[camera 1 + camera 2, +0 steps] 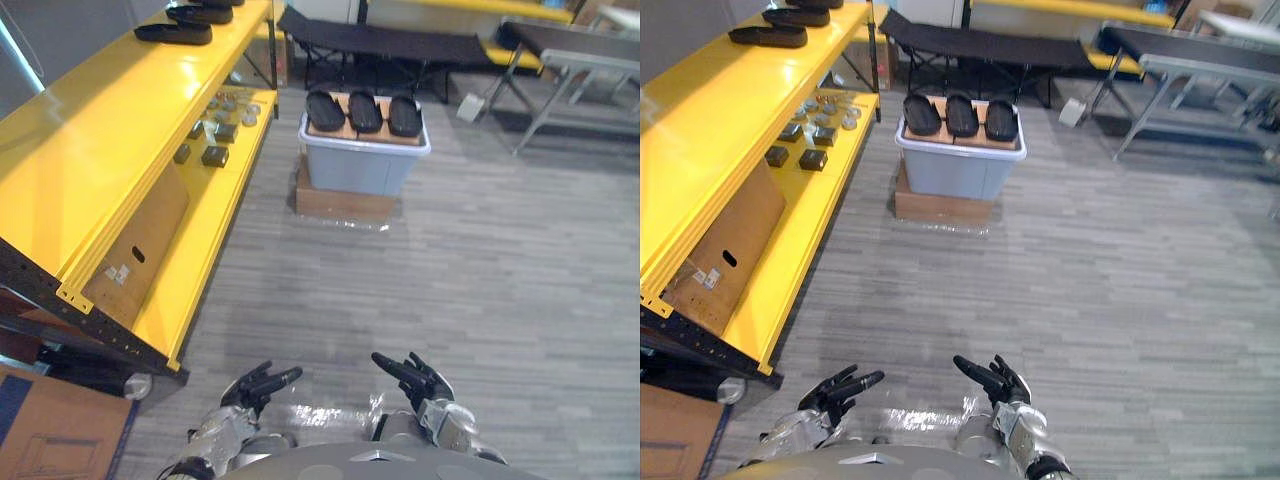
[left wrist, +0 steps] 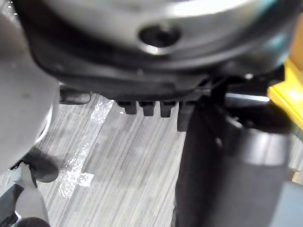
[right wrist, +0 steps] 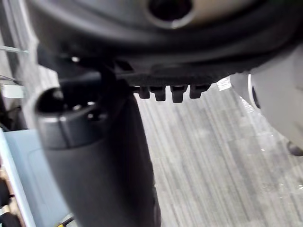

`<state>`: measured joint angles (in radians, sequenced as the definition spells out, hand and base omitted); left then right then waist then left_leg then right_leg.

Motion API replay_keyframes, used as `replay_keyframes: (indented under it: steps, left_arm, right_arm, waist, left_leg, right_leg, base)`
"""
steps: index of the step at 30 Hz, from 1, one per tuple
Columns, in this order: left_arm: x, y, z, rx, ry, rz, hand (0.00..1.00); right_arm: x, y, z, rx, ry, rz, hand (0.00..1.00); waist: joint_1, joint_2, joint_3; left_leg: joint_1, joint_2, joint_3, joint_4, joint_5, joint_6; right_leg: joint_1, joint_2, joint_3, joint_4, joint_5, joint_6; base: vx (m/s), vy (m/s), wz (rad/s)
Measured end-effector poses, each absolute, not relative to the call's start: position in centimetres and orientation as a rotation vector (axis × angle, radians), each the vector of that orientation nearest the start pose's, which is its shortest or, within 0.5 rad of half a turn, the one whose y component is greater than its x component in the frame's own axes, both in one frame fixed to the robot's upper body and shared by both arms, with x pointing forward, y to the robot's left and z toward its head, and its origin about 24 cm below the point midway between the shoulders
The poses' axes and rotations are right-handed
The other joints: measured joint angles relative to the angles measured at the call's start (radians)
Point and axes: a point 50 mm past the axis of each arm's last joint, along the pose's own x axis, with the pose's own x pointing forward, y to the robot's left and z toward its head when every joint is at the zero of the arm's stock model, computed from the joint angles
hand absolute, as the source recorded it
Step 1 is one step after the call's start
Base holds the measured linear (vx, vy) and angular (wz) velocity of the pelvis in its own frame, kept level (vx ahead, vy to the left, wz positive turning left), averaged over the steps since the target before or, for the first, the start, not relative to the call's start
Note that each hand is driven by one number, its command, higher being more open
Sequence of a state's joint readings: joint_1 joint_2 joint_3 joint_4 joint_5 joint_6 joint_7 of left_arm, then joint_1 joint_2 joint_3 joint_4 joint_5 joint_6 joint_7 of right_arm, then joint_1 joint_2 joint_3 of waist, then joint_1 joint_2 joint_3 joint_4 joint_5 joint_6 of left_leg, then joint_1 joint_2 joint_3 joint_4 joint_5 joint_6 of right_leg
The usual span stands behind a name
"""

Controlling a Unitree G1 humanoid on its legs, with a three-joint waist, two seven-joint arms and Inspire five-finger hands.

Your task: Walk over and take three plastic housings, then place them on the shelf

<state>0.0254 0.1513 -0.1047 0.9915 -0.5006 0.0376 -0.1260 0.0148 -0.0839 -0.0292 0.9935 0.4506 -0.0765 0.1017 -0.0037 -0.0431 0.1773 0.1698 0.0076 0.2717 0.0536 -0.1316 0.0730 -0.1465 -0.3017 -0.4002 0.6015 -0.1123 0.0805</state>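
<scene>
Well, both hands sit low and near, the left hand (image 1: pixel 255 386) and right hand (image 1: pixel 420 380), fingers loosely spread and gripping nothing. The three black housings (image 1: pixel 365 112) lie side by side on top of the grey bin (image 1: pixel 358 168), far ahead across the floor. Their long axes run near to far. They look slightly closer to the right hand. The yellow shelf (image 1: pixel 100 130) runs along the left.

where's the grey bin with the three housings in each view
Left eye view: bin upper middle, on a cardboard box, housings on top.
Right eye view: upper middle too, nearer the left.
Left wrist view: floor and yellow shelf edge.
Right wrist view: pale patch at one edge, maybe it.
Landmark: yellow shelf, left of the bin.
</scene>
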Motion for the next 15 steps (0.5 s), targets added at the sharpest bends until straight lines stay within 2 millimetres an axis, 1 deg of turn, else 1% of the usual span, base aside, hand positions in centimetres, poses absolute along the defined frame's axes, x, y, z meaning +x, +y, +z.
replay_keyframes:
  steps: [1, 2, 3, 4, 5, 6, 7, 8, 9, 10, 11, 12, 13, 14, 15]
  left_arm:
    - [12.7, 18.7, -15.1, -0.338, 1.020, 0.117, 1.00]
    - [12.7, 18.7, -15.1, -0.338, 1.028, 0.117, 1.00]
    - [12.6, 18.7, -15.1, -0.339, 1.039, 0.117, 1.00]
    - [12.6, 18.8, -15.1, -0.338, 1.040, 0.119, 1.00]
    - [12.4, 19.0, -15.2, -0.335, 1.042, 0.123, 1.00]
    - [11.8, 19.2, -15.3, -0.336, 1.056, 0.130, 1.00]
    - [11.7, 19.2, -15.3, -0.337, 1.056, 0.133, 1.00]
    - [11.5, 19.3, -15.4, -0.335, 1.059, 0.137, 1.00]
    - [11.5, 19.4, -15.4, -0.334, 1.058, 0.139, 1.00]
    - [11.3, 19.3, -15.4, -0.340, 1.063, 0.146, 1.00]
    - [10.9, 19.3, -15.6, -0.342, 1.074, 0.152, 1.00]
    - [10.5, 19.4, -15.6, -0.356, 1.072, 0.173, 1.00]
    - [11.1, 19.5, -15.4, -0.392, 1.030, 0.197, 1.00]
    - [11.6, 19.6, -15.2, -0.418, 1.003, 0.219, 1.00]
    - [11.9, 19.8, -15.1, -0.427, 0.986, 0.229, 1.00]
  right_arm:
    - [14.0, -18.3, -14.4, 0.384, 0.865, -0.211, 1.00]
    - [14.0, -18.1, -14.4, 0.388, 0.859, -0.209, 1.00]
    - [13.7, -18.1, -14.5, 0.387, 0.870, -0.211, 1.00]
    - [13.6, -18.1, -14.6, 0.385, 0.873, -0.208, 1.00]
    - [13.5, -18.1, -14.6, 0.380, 0.868, -0.202, 1.00]
    - [13.2, -18.2, -14.6, 0.374, 0.860, -0.197, 1.00]
    - [13.3, -18.1, -14.6, 0.374, 0.858, -0.196, 1.00]
    - [12.9, -18.1, -14.7, 0.378, 0.864, -0.195, 1.00]
    - [12.7, -18.1, -14.8, 0.379, 0.872, -0.194, 1.00]
    - [12.7, -18.3, -14.8, 0.366, 0.876, -0.191, 1.00]
    - [12.6, -18.4, -14.9, 0.355, 0.883, -0.188, 1.00]
    - [12.5, -18.6, -15.0, 0.346, 0.905, -0.184, 1.00]
    - [12.3, -19.2, -15.2, 0.327, 0.926, -0.188, 1.00]
    - [12.5, -19.6, -15.1, 0.303, 0.937, -0.176, 1.00]
    - [12.6, -19.6, -15.1, 0.292, 0.941, -0.166, 1.00]
  waist:
    - [0.001, 0.001, 0.000]
    - [-0.001, 0.000, 0.002]
    - [0.001, 0.002, 0.003]
    - [0.002, 0.001, 0.002]
    - [0.005, -0.001, 0.003]
    - [0.006, 0.002, 0.004]
    - [0.007, 0.003, 0.004]
    - [0.015, 0.002, -0.003]
    - [0.023, 0.001, -0.007]
    - [0.025, 0.021, -0.015]
    - [0.025, 0.031, -0.030]
    - [0.024, 0.046, -0.044]
    - [0.031, 0.058, -0.054]
    - [0.033, 0.079, -0.044]
    - [0.033, 0.095, -0.034]
  left_leg:
    - [0.001, 0.008, -0.010, 0.005, -0.008, -0.010]
    - [0.003, 0.016, -0.020, 0.013, -0.016, -0.026]
    - [0.008, 0.023, -0.022, 0.026, -0.033, -0.039]
    - [0.009, 0.024, -0.023, 0.038, -0.041, -0.045]
    - [0.016, 0.024, -0.024, 0.068, -0.067, -0.056]
    - [0.038, 0.038, -0.032, 0.118, -0.117, -0.079]
    - [0.043, 0.043, -0.035, 0.127, -0.128, -0.085]
    - [0.056, 0.061, -0.044, 0.163, -0.170, -0.110]
    - [0.058, 0.077, -0.047, 0.196, -0.208, -0.135]
    - [0.060, 0.122, -0.047, 0.238, -0.246, -0.165]
    - [0.060, 0.148, -0.046, 0.268, -0.258, -0.182]
    - [0.000, 0.207, -0.052, 0.419, -0.266, -0.199]
    - [-0.101, 0.274, -0.061, 0.639, -0.212, -0.184]
    - [-0.169, 0.320, -0.073, 0.795, -0.122, -0.141]
    - [-0.216, 0.348, -0.092, 0.898, -0.095, -0.134]
  right_leg:
    - [-0.006, 0.022, 0.003, -0.069, 0.004, 0.006]
    - [-0.012, 0.050, 0.025, -0.199, 0.021, 0.021]
    - [-0.009, 0.078, 0.052, -0.352, 0.060, 0.047]
    - [-0.006, 0.083, 0.061, -0.417, 0.087, 0.050]
    - [0.000, 0.084, 0.079, -0.476, 0.117, 0.054]
    - [0.018, 0.091, 0.083, -0.478, 0.132, 0.034]
    - [0.024, 0.096, 0.084, -0.477, 0.133, 0.029]
    - [0.040, 0.114, 0.096, -0.456, 0.128, 0.002]
    - [0.044, 0.130, 0.102, -0.421, 0.109, -0.026]
    - [0.036, 0.162, 0.101, -0.373, 0.122, -0.054]
    - [0.035, 0.180, 0.095, -0.359, 0.119, -0.057]
    - [0.039, 0.221, 0.077, -0.341, 0.101, -0.092]
    - [0.063, 0.261, 0.074, -0.347, 0.083, -0.111]
    - [0.100, 0.289, 0.075, -0.371, 0.068, -0.127]
    - [0.137, 0.309, 0.077, -0.398, 0.061, -0.139]
  base:
    - [0.17, 0.037, 0.27]
    - [0.20, 0.026, 0.26]
    - [0.22, 0.012, 0.20]
    - [0.30, -0.031, 0.13]
    - [0.33, -0.091, 0.15]
    - [0.35, -0.131, 0.16]
    - [0.35, -0.200, 0.21]
    - [0.30, -0.197, 0.14]
    - [0.40, -0.288, 0.11]
    - [0.42, -0.294, 0.02]
    - [0.42, -0.290, 0.02]
    - [0.43, -0.295, -0.10]
    - [0.44, -0.309, -0.15]
    - [0.44, -0.310, -0.17]
    - [0.45, -0.281, -0.06]
